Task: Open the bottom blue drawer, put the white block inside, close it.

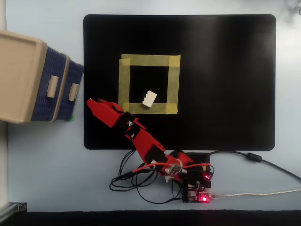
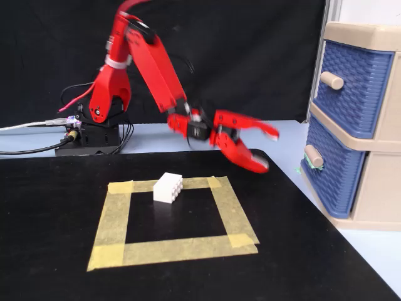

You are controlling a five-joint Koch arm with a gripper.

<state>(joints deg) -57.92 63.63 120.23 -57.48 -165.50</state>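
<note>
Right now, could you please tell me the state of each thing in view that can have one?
gripper: open, empty, above the mat, tips toward the cabinet.
bottom blue drawer: closed.
top blue drawer: closed.
white block: resting inside the yellow tape square, not held.

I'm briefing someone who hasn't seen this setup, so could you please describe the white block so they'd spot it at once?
Start at the black mat and find the yellow tape square on it. The white block sits inside that square, by one tape edge. It is the only white thing on the mat, small and chunky, far smaller than the square, and apart from the red gripper.
</note>
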